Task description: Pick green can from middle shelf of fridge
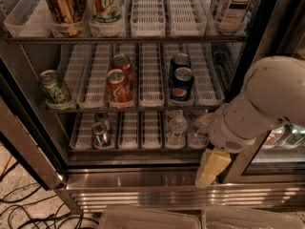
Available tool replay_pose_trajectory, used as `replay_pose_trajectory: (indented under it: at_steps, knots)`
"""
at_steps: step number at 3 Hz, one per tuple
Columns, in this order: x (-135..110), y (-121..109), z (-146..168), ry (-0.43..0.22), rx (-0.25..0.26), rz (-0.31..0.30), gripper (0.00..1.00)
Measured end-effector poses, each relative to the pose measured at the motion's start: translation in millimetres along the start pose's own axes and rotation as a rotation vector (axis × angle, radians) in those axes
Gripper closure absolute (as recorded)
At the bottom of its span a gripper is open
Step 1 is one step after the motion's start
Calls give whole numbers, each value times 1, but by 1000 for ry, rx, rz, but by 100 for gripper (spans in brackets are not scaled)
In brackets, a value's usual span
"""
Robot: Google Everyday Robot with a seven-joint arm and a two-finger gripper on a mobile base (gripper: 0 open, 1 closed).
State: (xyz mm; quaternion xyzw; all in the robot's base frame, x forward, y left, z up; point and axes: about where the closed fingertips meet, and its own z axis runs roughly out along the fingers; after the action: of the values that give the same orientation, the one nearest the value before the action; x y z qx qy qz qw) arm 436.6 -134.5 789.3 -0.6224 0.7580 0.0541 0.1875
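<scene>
The green can (55, 87) stands upright at the far left of the middle shelf (152, 108), in the leftmost white lane tray of the open fridge (157, 178). It is pale green with a silver top. My gripper (211, 168) hangs low at the right, in front of the fridge's steel bottom sill, below the bulky white arm (267, 99). It is far to the right of the green can and below it, and holds nothing that I can see.
Two red cola cans (119, 82) and two blue cans (181, 78) stand on the middle shelf. The top shelf holds a gold can (64, 6), a tall green-and-white can (107, 4) and a tea bottle (236, 4). Small bottles (177, 128) stand at the right of the lower shelf. Cables (28, 209) lie on the floor at the left.
</scene>
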Motion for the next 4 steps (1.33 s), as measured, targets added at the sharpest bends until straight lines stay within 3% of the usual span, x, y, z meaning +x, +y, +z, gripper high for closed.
replay_pose_trajectory:
  at_steps: [1, 2, 4]
  knots:
    - [-2, -1, 1, -18, -3, -10, 0]
    - [-14, -9, 12, -146, 27, 5, 0]
    - [-54, -3, 43, -518, 175, 112, 0]
